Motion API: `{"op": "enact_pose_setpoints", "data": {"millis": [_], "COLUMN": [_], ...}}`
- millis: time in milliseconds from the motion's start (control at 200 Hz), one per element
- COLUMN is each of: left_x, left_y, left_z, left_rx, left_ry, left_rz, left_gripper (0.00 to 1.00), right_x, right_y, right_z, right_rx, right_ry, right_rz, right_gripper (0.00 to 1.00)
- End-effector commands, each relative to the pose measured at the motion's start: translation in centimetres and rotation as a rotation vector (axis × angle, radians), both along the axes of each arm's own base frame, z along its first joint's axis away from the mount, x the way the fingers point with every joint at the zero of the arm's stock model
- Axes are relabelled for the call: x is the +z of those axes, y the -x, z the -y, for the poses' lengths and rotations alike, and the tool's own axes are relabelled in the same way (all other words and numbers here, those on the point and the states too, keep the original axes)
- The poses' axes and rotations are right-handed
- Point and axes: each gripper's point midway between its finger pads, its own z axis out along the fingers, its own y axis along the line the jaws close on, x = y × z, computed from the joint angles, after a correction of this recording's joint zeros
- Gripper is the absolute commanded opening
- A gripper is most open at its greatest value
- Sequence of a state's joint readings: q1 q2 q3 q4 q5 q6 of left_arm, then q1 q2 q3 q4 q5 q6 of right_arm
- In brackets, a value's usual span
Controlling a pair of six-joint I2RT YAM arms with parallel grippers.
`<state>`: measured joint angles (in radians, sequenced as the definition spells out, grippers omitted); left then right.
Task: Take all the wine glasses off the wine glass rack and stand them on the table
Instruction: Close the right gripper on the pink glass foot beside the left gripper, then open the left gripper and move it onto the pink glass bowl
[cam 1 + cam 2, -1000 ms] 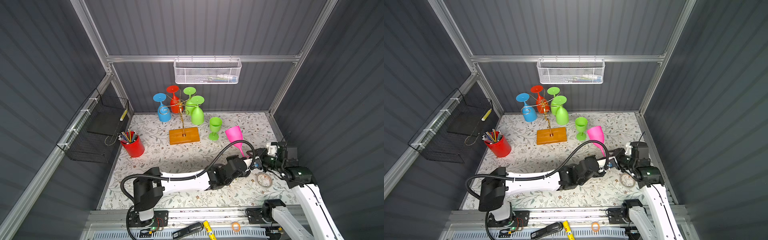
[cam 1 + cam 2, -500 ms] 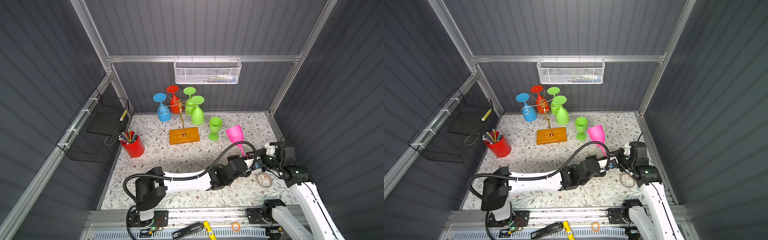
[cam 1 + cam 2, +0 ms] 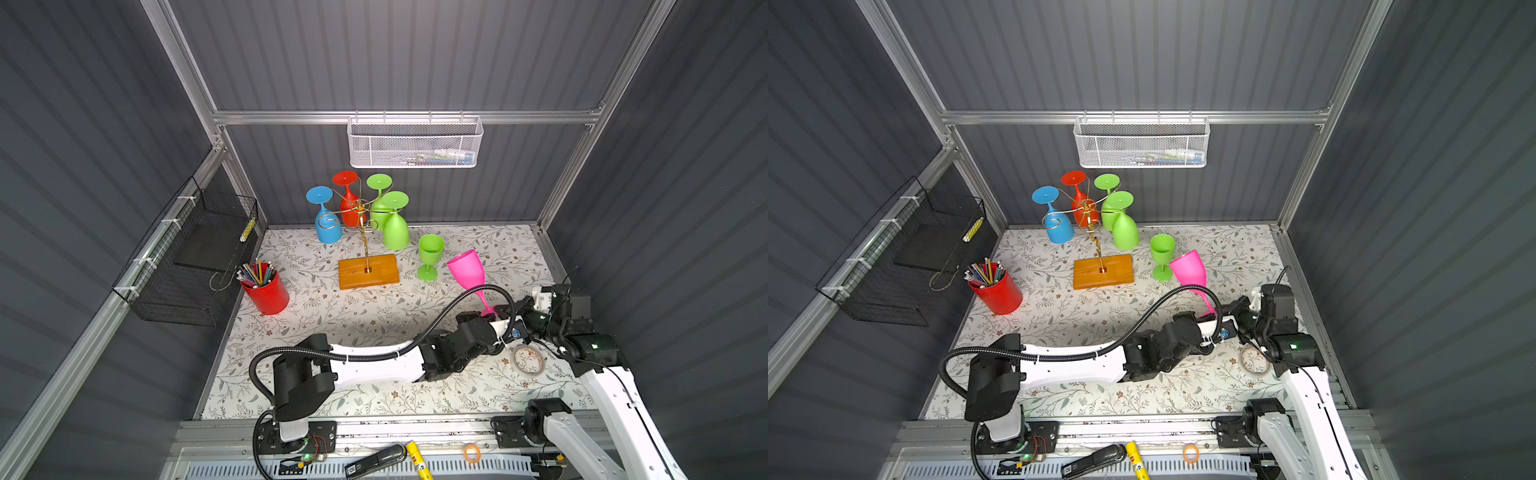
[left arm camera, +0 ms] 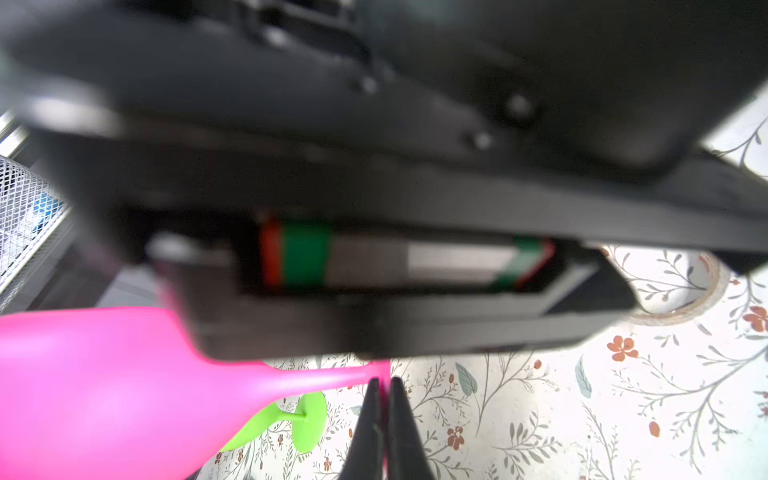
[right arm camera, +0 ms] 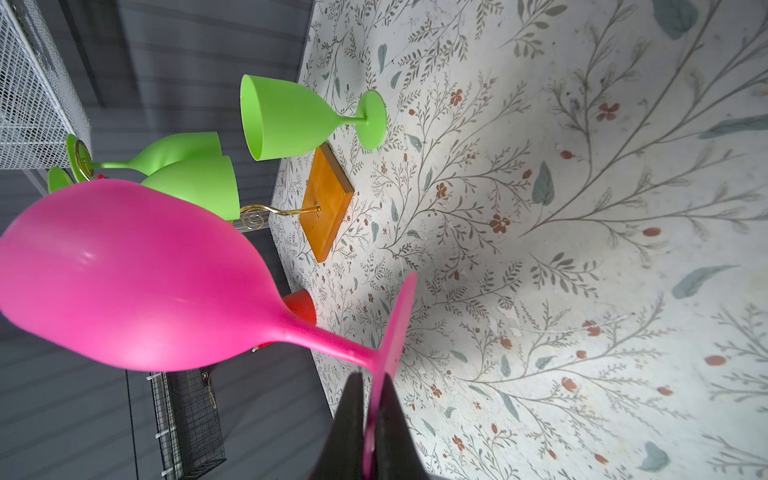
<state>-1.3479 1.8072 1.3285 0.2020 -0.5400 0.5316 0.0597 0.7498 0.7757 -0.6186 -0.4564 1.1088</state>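
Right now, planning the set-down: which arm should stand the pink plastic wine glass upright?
Likely right: the right gripper grips the pink plastic wine glass by its foot; the left gripper, also gripping it, reaches across.

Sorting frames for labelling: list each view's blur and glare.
Left wrist view: a black housing fills the upper part, heavily out of focus; the pink wine glass is soft, the floral mat sharper. Right wrist view: sharp, with a faint highlight on the glass bowl. Both top views: sharp throughout.

Six wine glasses [image 3: 431, 249] show: three green, one blue, one red, one pink glass [image 3: 467, 268]. One rack [image 3: 368, 272], two baskets [image 3: 413, 145], one pencil cup [image 3: 268, 293], one tape roll [image 3: 514, 361].
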Motion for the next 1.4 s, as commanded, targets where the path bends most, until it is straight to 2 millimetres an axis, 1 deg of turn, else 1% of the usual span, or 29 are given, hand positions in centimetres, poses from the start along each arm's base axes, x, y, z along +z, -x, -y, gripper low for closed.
{"op": "enact_pose_setpoints", "data": {"millis": [0,30,100,165,290,375,430,450,585,620,625,655,660,665,680,775,860,950,1020,1066,1171,1306,1396], "left_x": [3.6,3.6,4.0,4.4,5.3,6.4,7.1,7.4,9.8,10.1,10.2,10.0,10.9,11.3,11.8,13.3,14.5,16.0,16.8,17.1,17.5,17.2,16.6], "left_y": [0.0,0.1,0.2,0.3,0.7,1.0,1.2,1.3,2.1,2.1,2.1,2.0,2.0,1.9,1.8,0.8,-0.3,-1.3,-2.1,-2.9,-4.2,-5.2,-5.2], "left_z": [0.6,0.5,0.3,-0.1,-0.9,-1.7,-2.3,-2.5,-3.5,-3.9,-3.9,-4.1,-4.1,-4.1,-4.3,-5.4,-6.5,-7.6,-8.1,-8.5,-9.0,-8.9,-8.4], "left_rx": [0.003,0.002,0.003,0.002,-0.002,-0.004,-0.008,-0.011,-0.031,-0.034,-0.035,-0.035,-0.038,-0.04,-0.041,-0.053,-0.074,-0.081,-0.082,-0.073,-0.085,-0.108,-0.127], "left_ry": [0.09,0.088,0.094,0.103,0.119,0.138,0.152,0.158,0.21,0.209,0.211,0.21,0.229,0.237,0.25,0.316,0.377,0.428,0.453,0.468,0.503,0.51,0.488], "left_rz": [0.011,0.009,0.003,0.002,-0.009,-0.024,-0.041,-0.049,-0.117,-0.147,-0.151,-0.18,-0.18,-0.183,-0.198,-0.304,-0.401,-0.455,-0.502,-0.539,-0.609,-0.689,-0.72], "left_gripper": [0.11,0.18,0.31,0.4,0.51,0.6,0.63,0.64,0.67,0.67,0.67,0.68,0.68,0.68,0.68,0.68,0.67,0.67,0.67,0.67,0.65,0.62,0.61], "right_x": [-0.3,-0.2,0.0,0.3,0.7,0.9,1.0,0.8,0.8,0.6,1.0,1.1,1.1,1.1,1.1,1.1,1.9,2.4,2.7,2.9,3.0,3.2,3.3], "right_y": [-0.3,-0.3,-0.4,-0.6,-0.8,-1.1,-1.2,-1.5,-2.5,-2.6,-2.9,-3.1,-3.1,-3.1,-3.2,-3.5,-3.6,-3.6,-3.7,-3.7,-3.7,-3.8,-3.9], "right_z": [0.6,0.7,0.9,1.0,1.2,1.5,1.6,2.3,2.8,2.8,2.8,2.8,2.8,2.8,2.9,3.1,3.3,3.7,3.8,3.8,3.6,3.4,3.3], "right_rx": [-0.007,-0.012,-0.022,-0.027,-0.042,-0.06,-0.063,-0.095,-0.11,-0.109,-0.111,-0.113,-0.113,-0.112,-0.114,-0.125,-0.129,-0.142,-0.146,-0.147,-0.143,-0.137,-0.132], "right_ry": [0.058,0.061,0.066,0.068,0.07,0.084,0.09,0.117,0.153,0.156,0.155,0.16,0.161,0.161,0.163,0.179,0.193,0.221,0.234,0.236,0.227,0.21,0.209], "right_rz": [0.036,0.039,0.053,0.066,0.092,0.114,0.128,0.137,0.216,0.222,0.245,0.266,0.268,0.271,0.275,0.319,0.382,0.429,0.467,0.486,0.523,0.561,0.569], "right_gripper": [0.0,0.0,0.0,0.0,0.0,0.0,0.0,0.0,0.0,0.0,0.0,0.0,0.0,0.0,0.0,0.0,0.0,0.0,0.0,0.0,0.0,0.0,0.0]}}
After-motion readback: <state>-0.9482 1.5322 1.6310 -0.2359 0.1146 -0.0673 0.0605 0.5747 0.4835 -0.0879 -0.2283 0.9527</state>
